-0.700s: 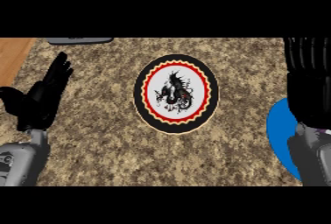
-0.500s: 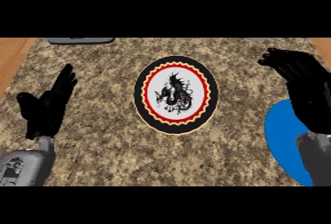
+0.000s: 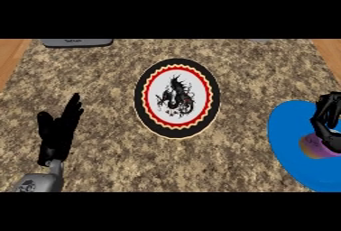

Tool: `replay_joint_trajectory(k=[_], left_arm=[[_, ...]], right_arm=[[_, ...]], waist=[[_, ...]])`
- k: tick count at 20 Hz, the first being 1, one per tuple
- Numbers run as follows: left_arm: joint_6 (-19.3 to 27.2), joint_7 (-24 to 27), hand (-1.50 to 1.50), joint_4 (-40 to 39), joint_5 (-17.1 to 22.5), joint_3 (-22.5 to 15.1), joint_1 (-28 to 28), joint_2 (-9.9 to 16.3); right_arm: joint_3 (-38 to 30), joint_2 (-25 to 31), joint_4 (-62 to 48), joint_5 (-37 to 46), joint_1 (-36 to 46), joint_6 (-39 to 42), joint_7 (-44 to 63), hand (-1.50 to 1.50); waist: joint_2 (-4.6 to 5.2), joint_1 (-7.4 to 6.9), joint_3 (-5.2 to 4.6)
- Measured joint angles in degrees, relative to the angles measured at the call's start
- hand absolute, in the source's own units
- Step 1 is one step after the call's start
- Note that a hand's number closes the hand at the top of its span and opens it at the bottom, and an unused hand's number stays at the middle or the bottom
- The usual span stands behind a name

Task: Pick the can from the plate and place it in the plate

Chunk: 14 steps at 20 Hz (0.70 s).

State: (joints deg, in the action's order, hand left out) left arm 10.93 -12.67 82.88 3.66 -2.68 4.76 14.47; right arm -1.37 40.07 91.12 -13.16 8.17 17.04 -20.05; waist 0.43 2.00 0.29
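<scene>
Counter (image 3: 100, 85): speckled brown stone look, granular pattern, matt. Wood-toned strip (image 3: 12, 52) at its edge, smooth. Patterned plate (image 3: 177, 98): glazed look, black rim, red ring, white centre. Blue plate (image 3: 293, 149): plain, smooth, even colour. Both hands: matt black.

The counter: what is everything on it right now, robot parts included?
Counter: one, speckled brown stone, filling the view.
Dragon plate: one, black rim, red ring, white middle with a dark dragon, centre of the counter.
Blue plate: one, plain blue, right edge, partly cut off.
Can: one, purplish and tan, on the blue plate, mostly hidden by the right hand.
Grey object: one, far edge at left, too cut off to name.
Left hand: black, open, fingers up, resting at lower left.
Right hand: black, fingers curled over the can.
</scene>
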Motion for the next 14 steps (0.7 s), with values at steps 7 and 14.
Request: replay_joint_trajectory(k=[7, 14], left_arm=[[1.00, 1.03, 0.00, 0.06, -1.15, -2.23, -2.07, -2.55], [1.36, 0.67, 0.00, 0.73, -2.08, -3.10, -2.00, -3.06]], right_arm=[[-2.45, 2.50, -12.94, -6.10, -7.03, 16.76, -14.77, -1.50], [-1.36, 12.47, -15.96, 10.35, -7.10, 9.81, -24.71, -1.50]], waist=[[0.12, -1.58, 0.19], [-0.10, -2.65, 0.07]])
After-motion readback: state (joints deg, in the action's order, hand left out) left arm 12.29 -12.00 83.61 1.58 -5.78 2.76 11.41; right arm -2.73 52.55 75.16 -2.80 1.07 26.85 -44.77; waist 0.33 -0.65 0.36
